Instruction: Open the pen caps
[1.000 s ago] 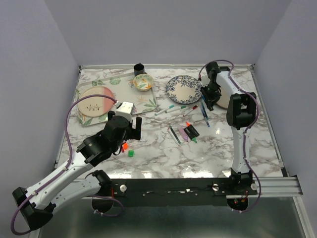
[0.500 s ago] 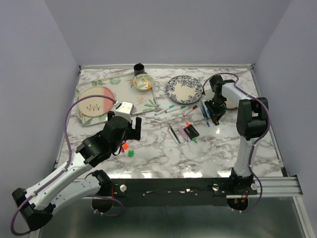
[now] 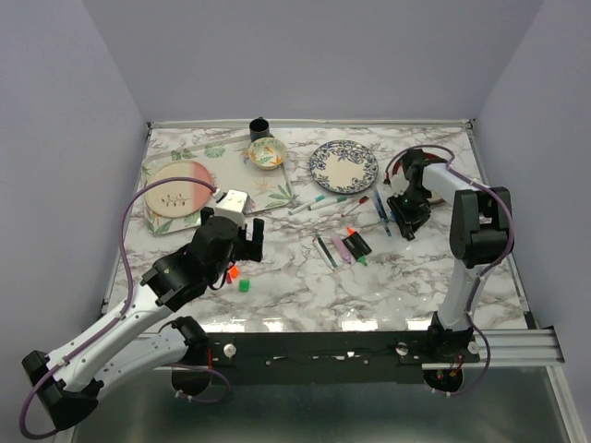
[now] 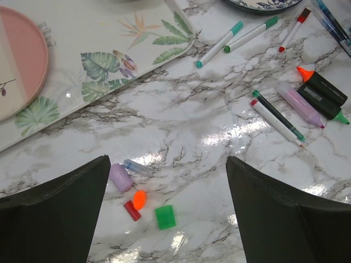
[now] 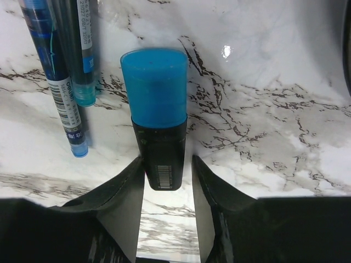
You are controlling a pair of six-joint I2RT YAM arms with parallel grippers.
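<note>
Leaf-print tray (image 3: 273, 193) holds pink plate (image 3: 175, 189) and bowl (image 3: 266, 153) — pen caps (image 4: 139, 199) lie outside.

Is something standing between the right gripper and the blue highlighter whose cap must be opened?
Nothing visible does. The blue highlighter sits between the jaws of the right gripper, its blue cap sticking out past them. Two pens lie apart at its side.
</note>
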